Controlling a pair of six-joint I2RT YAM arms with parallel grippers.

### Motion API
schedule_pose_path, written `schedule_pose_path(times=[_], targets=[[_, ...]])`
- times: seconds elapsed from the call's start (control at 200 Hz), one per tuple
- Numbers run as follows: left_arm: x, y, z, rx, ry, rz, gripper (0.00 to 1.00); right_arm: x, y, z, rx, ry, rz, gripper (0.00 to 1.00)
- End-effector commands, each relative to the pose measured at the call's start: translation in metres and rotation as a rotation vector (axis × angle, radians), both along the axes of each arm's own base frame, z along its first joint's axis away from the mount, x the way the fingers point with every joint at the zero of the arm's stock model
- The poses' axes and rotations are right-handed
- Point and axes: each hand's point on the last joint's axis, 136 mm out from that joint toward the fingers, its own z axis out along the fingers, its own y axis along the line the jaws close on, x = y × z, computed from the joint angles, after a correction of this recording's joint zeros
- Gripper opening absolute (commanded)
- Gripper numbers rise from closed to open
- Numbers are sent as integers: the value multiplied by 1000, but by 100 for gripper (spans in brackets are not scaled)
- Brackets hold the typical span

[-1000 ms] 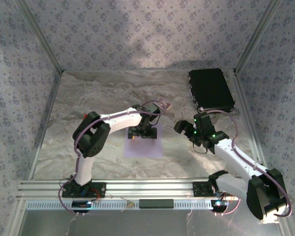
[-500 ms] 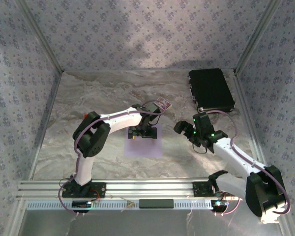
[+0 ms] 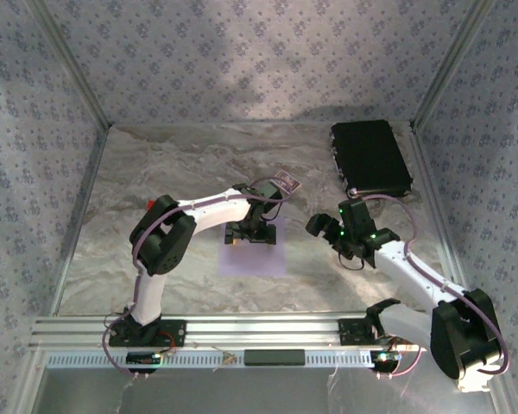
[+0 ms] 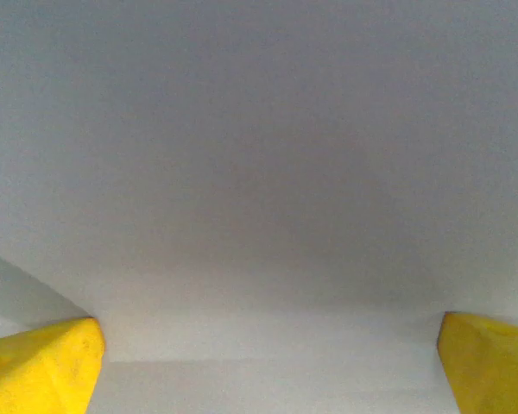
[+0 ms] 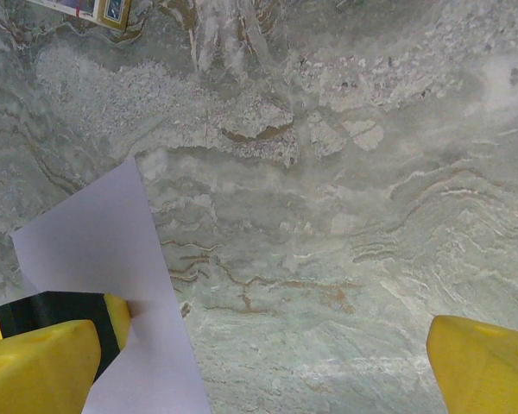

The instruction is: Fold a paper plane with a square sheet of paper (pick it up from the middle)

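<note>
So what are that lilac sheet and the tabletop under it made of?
The lilac sheet looks like thin matte paper: flat, with crisp straight edges. The tabletop looks like marble-patterned stone or a printed covering. Grey-green veins show, but I cannot tell which.

Open table (image 3: 155, 164) left of the sheet (image 3: 253, 259); patterned card (image 3: 286, 182), black case (image 3: 371, 158) beyond.

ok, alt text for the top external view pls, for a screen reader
The left gripper is low over the far part of the square sheet of paper, which lies flat mid-table. The right gripper sits to the sheet's right. A small patterned card lies beyond the sheet, and a black case is in the far right corner.
</note>
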Motion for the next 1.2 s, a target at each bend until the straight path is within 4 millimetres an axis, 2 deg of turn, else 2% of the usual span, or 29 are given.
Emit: schedule_pose_path(times=[0.0, 0.4, 0.7, 0.775, 0.944, 1.119, 1.194], targets=[[-17, 10, -25, 59, 75, -3, 98, 1, -1, 5, 6, 12, -10, 99], [-16, 6, -23, 39, 73, -19, 95, 1, -2, 5, 2, 15, -18, 99], [-12, -1, -12, 5, 38, -37, 90, 1, -2, 8, 8, 2, -18, 99], [-11, -9, -7, -29, 23, -74, 85, 1, -3, 8, 2, 1, -23, 99], [-8, -9, -1, -31, -4, -78, 71, 1, -5, 9, -6, 6, -32, 99], [-4, -10, 8, -56, -48, -72, 65, 0, -9, 12, -11, 1, -53, 99], [-2, -12, 12, -75, -67, -73, 58, -1, -10, 13, -9, -3, -62, 99]])
